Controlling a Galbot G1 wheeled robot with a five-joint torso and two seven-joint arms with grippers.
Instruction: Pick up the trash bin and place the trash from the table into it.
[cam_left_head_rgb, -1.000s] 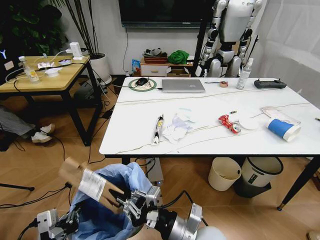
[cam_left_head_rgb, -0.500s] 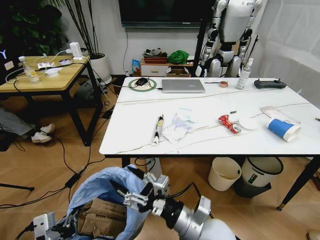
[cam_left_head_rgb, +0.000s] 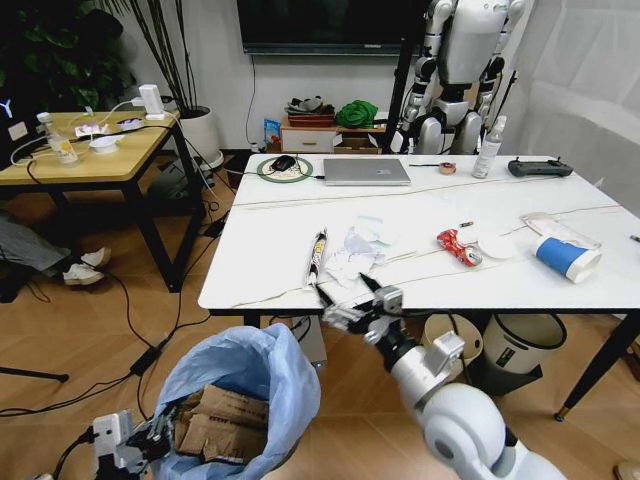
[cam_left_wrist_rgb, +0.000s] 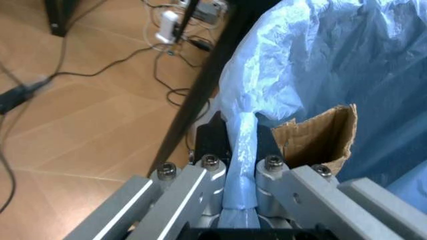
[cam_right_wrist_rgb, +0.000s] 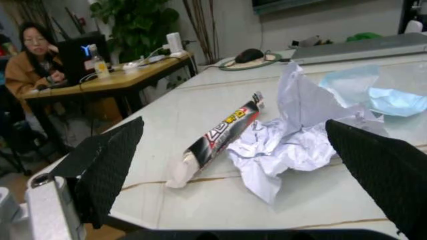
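Right fingers (cam_left_head_rgb: 348, 298) spread wide at white table (cam_left_head_rgb: 270, 240) edge, left fingers (cam_left_wrist_rgb: 230, 172) pinching trash bin (cam_left_head_rgb: 240, 400) bag, wood floor (cam_left_head_rgb: 120, 340)

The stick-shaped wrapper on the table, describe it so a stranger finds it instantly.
On the white marble table, look near the front edge by the crumpled white tissues. The wrapper lies just left of them: long, thin, black with red and yellow print.

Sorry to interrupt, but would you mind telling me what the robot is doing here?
It is clearing litter from the table into a trash bin. The left gripper is clamped on the bin's blue bag, holding it low beside the table, with a cardboard box already inside. The right gripper is open at the table's near edge, facing the crumpled tissues and a wrapper.
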